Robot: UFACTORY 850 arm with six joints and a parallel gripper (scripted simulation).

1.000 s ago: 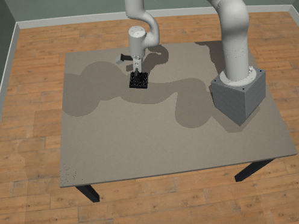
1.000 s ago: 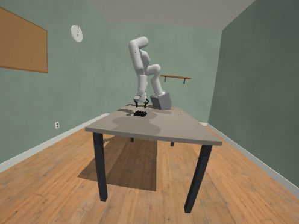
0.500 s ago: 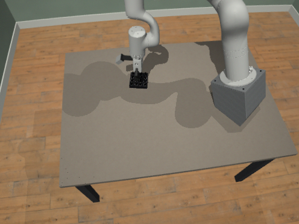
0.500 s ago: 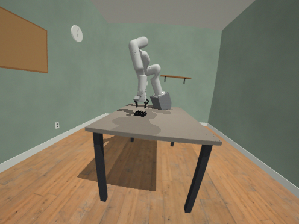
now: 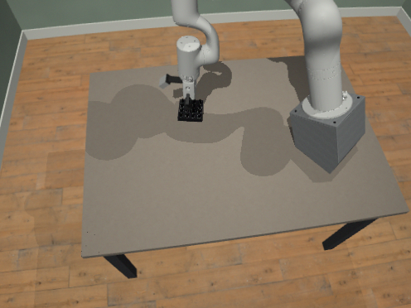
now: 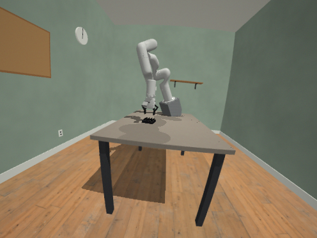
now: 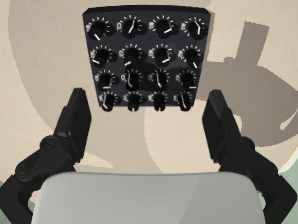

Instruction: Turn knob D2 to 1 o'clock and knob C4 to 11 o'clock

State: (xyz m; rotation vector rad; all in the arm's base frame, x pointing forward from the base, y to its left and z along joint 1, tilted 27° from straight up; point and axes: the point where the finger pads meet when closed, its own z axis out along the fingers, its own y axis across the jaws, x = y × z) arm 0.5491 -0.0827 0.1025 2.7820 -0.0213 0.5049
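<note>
On the tabletop [image 5: 232, 199], at its 11 o'clock part, stands the black knob box [image 5: 191, 112]. Above it hangs the white arm [image 6: 148, 64], its jaws spread wide, holding nothing, clear of the knobs.

overhead, distant side, wrist downward

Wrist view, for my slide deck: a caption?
Open tool hovering above the knob box on the table, fingers empty.
</note>
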